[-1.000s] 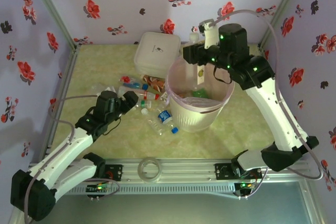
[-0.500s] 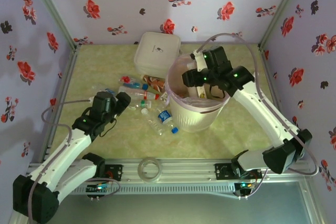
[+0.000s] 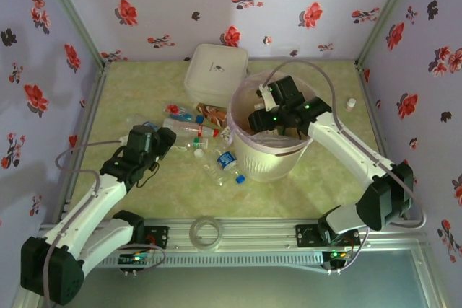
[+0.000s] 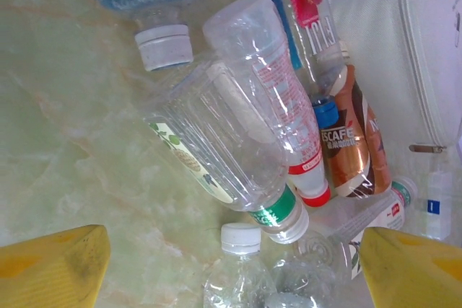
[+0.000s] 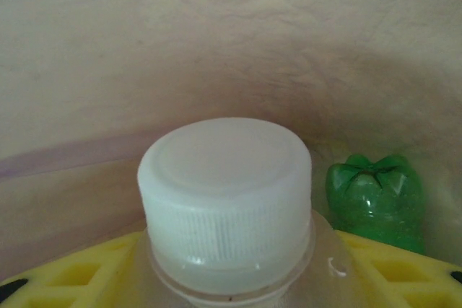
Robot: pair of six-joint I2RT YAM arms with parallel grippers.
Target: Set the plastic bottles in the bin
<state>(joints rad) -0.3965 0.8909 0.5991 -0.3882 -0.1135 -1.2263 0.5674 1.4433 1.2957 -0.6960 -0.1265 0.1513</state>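
You've got a green marbled table (image 3: 144, 77): bottles (image 3: 198, 131) heaped just left of the bin (image 3: 271, 165), white lidded box (image 3: 215, 70) behind them, small bottle (image 3: 351, 104) alone far right.

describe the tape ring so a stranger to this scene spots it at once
Find the metal rail along the table's near edge, where both arms are bolted. The tape ring lies flat on it, between the two bases. Unlike the bottles farther in, it is a clear hollow hoop with no cap or label.
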